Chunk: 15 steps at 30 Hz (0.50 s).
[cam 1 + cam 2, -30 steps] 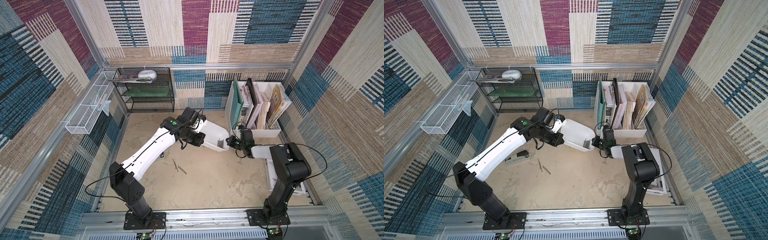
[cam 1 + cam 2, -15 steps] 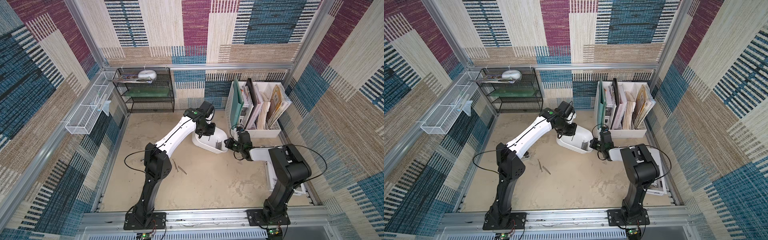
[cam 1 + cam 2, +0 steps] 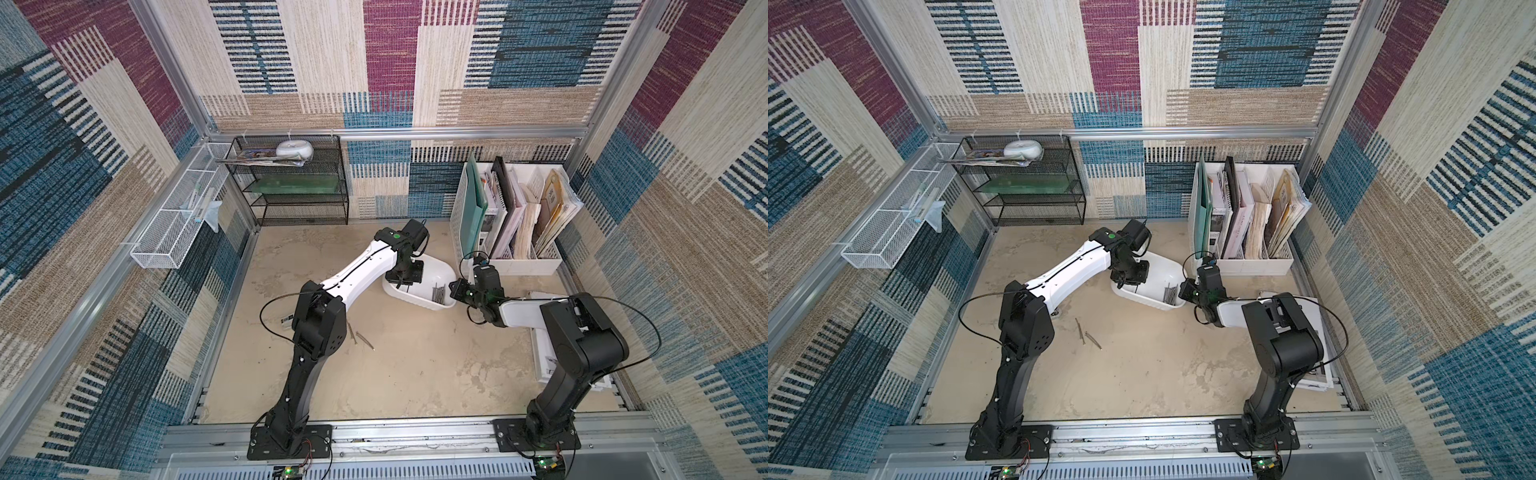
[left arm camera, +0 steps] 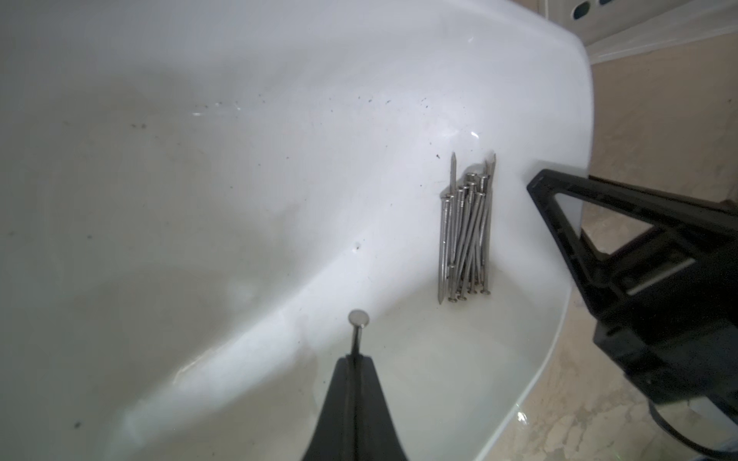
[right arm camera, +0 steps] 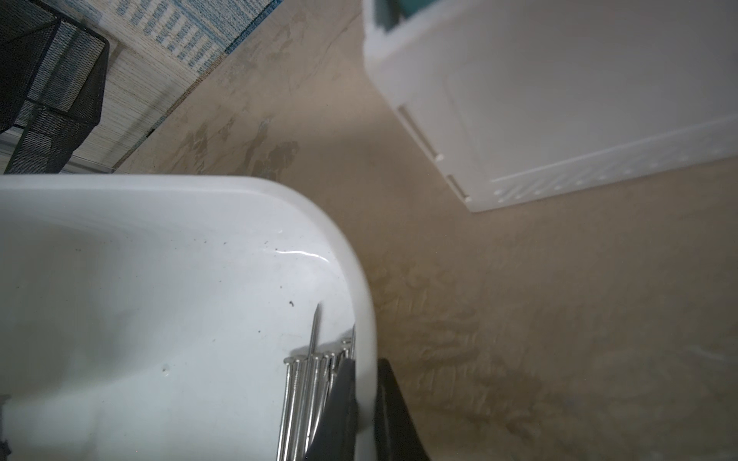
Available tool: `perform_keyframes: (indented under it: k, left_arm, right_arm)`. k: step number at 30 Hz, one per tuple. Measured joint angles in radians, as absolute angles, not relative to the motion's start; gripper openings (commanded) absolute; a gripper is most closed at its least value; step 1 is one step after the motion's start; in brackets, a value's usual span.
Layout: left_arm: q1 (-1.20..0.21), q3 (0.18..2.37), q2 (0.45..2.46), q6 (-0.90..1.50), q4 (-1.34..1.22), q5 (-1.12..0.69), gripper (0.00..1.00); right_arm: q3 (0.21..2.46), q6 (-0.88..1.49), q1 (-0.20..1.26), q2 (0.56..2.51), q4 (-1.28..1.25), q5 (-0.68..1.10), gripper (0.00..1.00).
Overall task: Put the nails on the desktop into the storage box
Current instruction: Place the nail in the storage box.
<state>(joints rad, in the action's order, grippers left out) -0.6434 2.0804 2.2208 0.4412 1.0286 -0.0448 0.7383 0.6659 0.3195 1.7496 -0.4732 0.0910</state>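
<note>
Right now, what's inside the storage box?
A bundle of nails lies against the storage box wall the right gripper clamps; the left gripper holds one nail over the box. Under the bundle: hidden.

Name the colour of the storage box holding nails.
The storage box is plain white, seen best in the left wrist view.

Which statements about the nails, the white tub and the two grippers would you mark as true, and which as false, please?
1. The left gripper is shut on one thin metal nail over the shallow white plastic tub. True.
2. The right gripper hangs open, away from the tub. False: its jaws clamp the tub's wall.
3. A bundle of grey metal nails lies inside the tub. True.
4. The beige mottled desktop holds no nails. False: loose nails lie on it, apart from the tub.
</note>
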Motion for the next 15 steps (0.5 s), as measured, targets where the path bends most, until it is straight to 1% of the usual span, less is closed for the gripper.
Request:
perform_keyframes:
  k: [1,2,3,6,9,11,12,15]
  left_arm:
    - [-0.643,2.070,2.222,0.445,1.023,-0.044,0.14]
    - [-0.643,2.063,2.223,0.446,1.020,-0.043,0.20]
    - [-0.643,2.059,2.222,0.447,1.017,-0.039,0.22]
    - [-0.643,2.028,2.189,0.467,0.994,-0.029,0.27]
    - [-0.644,1.965,2.081,0.467,0.971,-0.027,0.32]
    - [-0.645,1.867,1.940,0.469,0.936,-0.026,0.33]
    - [-0.645,1.810,1.872,0.471,0.919,-0.023,0.35]
    - [-0.645,1.589,1.671,0.499,0.879,-0.018,0.36]
  right_arm:
    - [0.738,0.665,0.320,1.748,-0.475,0.091,0.00]
    - [0.737,0.665,0.320,1.747,-0.477,0.091,0.00]
    - [0.736,0.665,0.320,1.747,-0.478,0.090,0.00]
    - [0.735,0.665,0.319,1.747,-0.477,0.088,0.00]
    - [0.735,0.665,0.320,1.747,-0.477,0.086,0.00]
    - [0.736,0.664,0.320,1.748,-0.476,0.086,0.00]
    - [0.738,0.663,0.320,1.748,-0.473,0.087,0.00]
    - [0.745,0.662,0.320,1.756,-0.469,0.087,0.00]
